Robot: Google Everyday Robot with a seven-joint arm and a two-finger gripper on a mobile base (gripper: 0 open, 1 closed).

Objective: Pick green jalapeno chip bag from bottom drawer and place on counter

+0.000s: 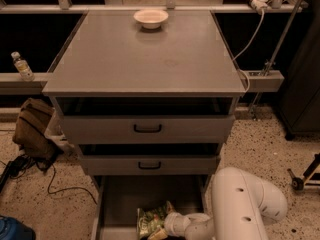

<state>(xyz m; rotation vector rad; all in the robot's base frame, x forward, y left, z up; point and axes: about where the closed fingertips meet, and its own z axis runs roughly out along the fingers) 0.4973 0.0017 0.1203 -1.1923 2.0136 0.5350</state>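
**Camera view.** A grey three-drawer cabinet seen from above and in front.

- The tabletop (145,59) is flat and grey. It carries one pale bowl (150,18), near its far edge and close to the centre line.
- Below it, the top drawer (100,129) and middle drawer (105,165) each have a black handle. Each is pulled out a little, with a dark gap above its front.
- The bottom drawer (125,199) is pulled out furthest, and its plain grey floor is exposed.
- The chip bag (151,219) lies crumpled on this floor toward the drawer's front, right of centre, partly cut off by the lower frame edge.
- The white arm (245,209) enters from the lower right, bends at a bulky elbow and reaches left into the bottom drawer.
- The gripper (161,230) is at the bag's right side, touching or overlapping it at the frame's bottom edge. It is not yet closed on the bag.

**Surroundings.**

- A plastic bottle (22,66) stands on a ledge to the left.
- A brown sack (32,129) rests against the cabinet's left side.
- A black cable (55,181) trails over the speckled floor.
- A white cord (250,34) hangs at the upper right.
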